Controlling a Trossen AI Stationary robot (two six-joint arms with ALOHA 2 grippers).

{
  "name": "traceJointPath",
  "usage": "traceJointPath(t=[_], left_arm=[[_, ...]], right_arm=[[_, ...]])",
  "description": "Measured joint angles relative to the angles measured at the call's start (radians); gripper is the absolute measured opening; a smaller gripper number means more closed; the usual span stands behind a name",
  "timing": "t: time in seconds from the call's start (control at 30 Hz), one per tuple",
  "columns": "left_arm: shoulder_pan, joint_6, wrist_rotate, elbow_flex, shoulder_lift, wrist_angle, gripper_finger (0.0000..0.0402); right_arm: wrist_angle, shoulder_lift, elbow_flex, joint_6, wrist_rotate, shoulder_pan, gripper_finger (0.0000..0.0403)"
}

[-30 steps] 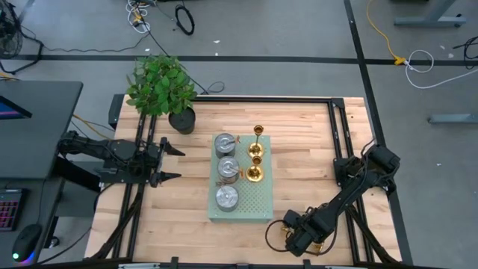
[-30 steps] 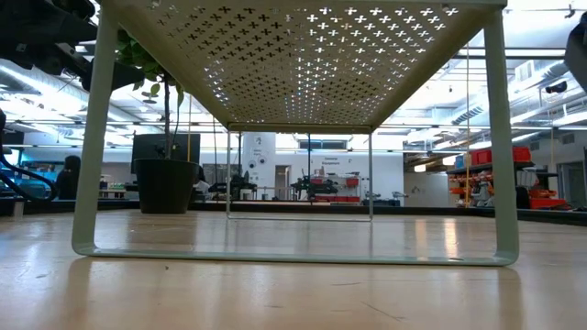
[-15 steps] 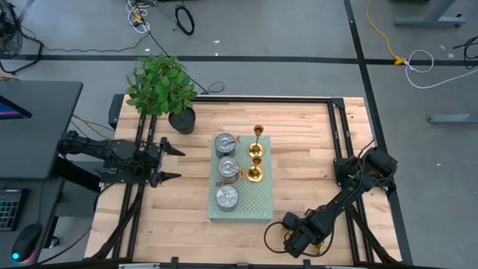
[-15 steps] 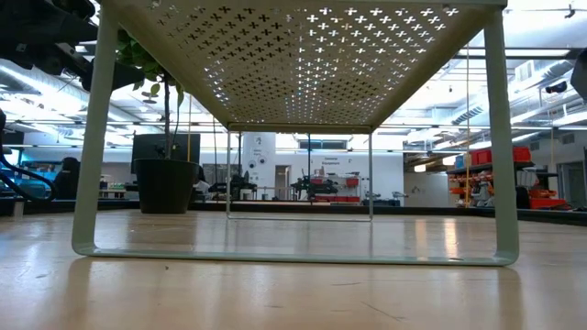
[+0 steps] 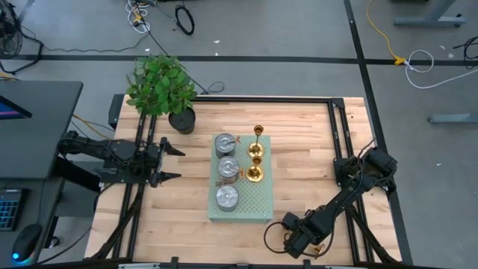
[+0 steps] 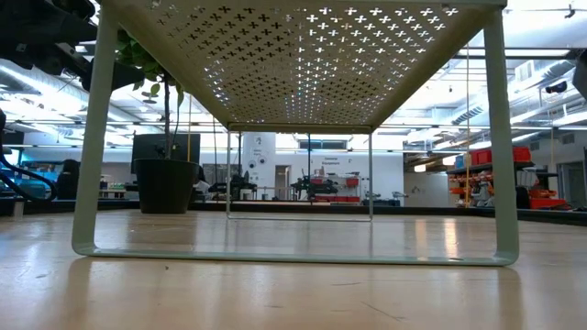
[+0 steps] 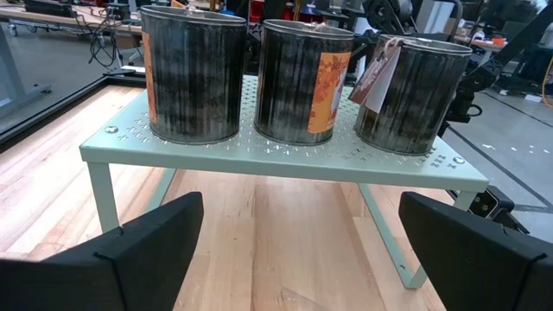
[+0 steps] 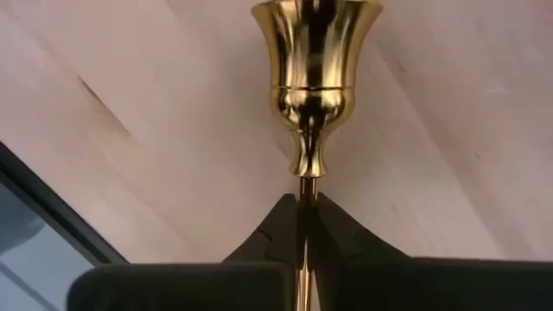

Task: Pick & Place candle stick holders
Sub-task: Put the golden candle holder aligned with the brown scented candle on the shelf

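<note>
Near the front edge of the tabletop (image 5: 314,164), toward the right arm's side, the right gripper (image 5: 299,235) lies low over the wood with its fingers (image 8: 276,226) clenched on the thin stem of a candle stick holder (image 8: 315,65). In the right wrist view the brass cup and the knob under it stand out just beyond the fingertips, and the stem runs back between the two dark pads, which meet around it. From above this holder shows only as a glint of gold at the gripper's tip, so how it sits against the wood cannot be told.

Well away from those fingers, toward the middle of the tabletop, stands a pale green perforated shelf (image 5: 258,198). Two more candle stick holders (image 5: 255,158) stand upright in a row along its edge on the right arm's side, close together. Beside them, on the shelf's other side, three grey metal tins (image 5: 226,168) stand in a matching row.

The left gripper (image 5: 169,161) waits at the left side of the tabletop, its fingers (image 7: 130,250) released and spread wide, pointing at the shelf; straight ahead of them the three tins fill the left wrist view. A potted plant (image 5: 160,88) stands at the far left corner, beyond the left fingers.
</note>
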Motion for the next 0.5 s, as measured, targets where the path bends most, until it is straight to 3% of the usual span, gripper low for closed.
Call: traceJointPath(t=[0.3, 0.4, 0.5], left_arm=[[0.0, 0.0, 0.0, 0.0, 0.0, 0.0, 0.0399], [0.0, 0.0, 0.0, 0.0, 0.0, 0.0, 0.0399], [0.0, 0.0, 0.0, 0.0, 0.0, 0.0, 0.0399]], right_arm=[[-0.079, -0.111, -0.001, 0.071, 0.07, 0.022, 0.0007], [-0.201, -0.219, -0.001, 0.164, 0.17, 0.051, 0.0007], [-0.314, -0.341, -0.001, 0.277, 0.342, 0.088, 0.0007]])
